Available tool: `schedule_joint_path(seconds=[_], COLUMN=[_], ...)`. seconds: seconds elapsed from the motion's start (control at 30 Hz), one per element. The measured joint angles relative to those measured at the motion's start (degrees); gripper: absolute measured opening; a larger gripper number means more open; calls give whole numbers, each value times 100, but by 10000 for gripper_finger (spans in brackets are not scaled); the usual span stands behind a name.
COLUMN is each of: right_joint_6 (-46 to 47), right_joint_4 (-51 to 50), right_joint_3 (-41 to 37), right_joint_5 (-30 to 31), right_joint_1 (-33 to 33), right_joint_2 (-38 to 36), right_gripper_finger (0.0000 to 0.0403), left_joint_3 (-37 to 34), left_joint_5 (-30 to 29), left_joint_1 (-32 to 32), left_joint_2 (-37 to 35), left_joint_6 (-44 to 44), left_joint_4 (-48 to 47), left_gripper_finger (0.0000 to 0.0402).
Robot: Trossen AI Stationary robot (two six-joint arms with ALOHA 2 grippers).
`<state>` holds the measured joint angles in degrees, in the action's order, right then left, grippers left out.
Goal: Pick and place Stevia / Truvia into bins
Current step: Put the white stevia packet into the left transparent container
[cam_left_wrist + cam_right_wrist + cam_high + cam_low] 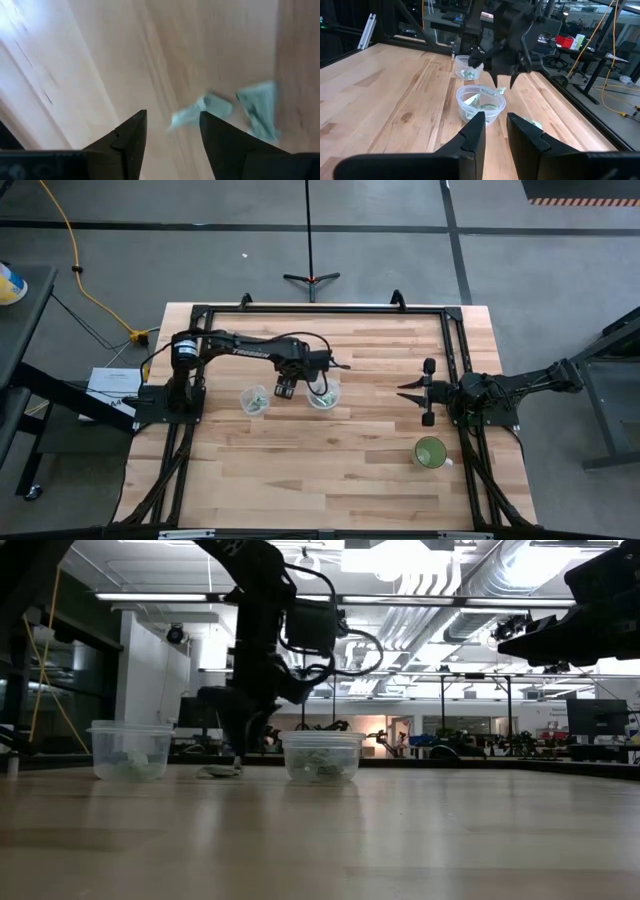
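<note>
Two pale green and white sachets [212, 106] [257, 112] lie flat on the wooden table. My left gripper [172, 117] points down just above the nearer one, open, its fingertips standing to either side of that sachet's end without touching it. It hangs between two clear cups [254, 400] [323, 393], each holding sachets. The low view shows a sachet [218, 772] on the table under the gripper [243, 745]. My right gripper [495, 127] waits at the table's right side, level, with a narrow gap and nothing in it.
An opaque green cup [431, 452] stands near the right front of the table. Another sachet [535, 124] lies on the wood beside the nearer clear cup [481, 102]. A black frame [320, 310] runs around the table's edges.
</note>
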<state>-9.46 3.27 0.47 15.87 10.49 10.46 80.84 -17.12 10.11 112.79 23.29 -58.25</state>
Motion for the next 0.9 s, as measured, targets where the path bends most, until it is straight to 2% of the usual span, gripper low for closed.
schedule_joint_path(seconds=[0.17,0.43,0.73,0.9], right_joint_6=[1,-2,0,1], right_joint_4=[0,0,-2,-1], right_joint_3=[0,0,0,0], right_joint_5=[5,5,4,3], right_joint_1=[1,-1,0,0], right_joint_2=[4,9,9,9], right_gripper_finger=[71,71,71,71], left_joint_3=[4,-4,-4,-4], left_joint_5=[155,195,199,199], left_joint_1=[0,0,2,4], left_joint_2=[57,81,81,81], left_joint_6=[92,90,90,176], left_joint_4=[-37,-128,-138,-159], left_gripper_finger=[206,164,100,51])
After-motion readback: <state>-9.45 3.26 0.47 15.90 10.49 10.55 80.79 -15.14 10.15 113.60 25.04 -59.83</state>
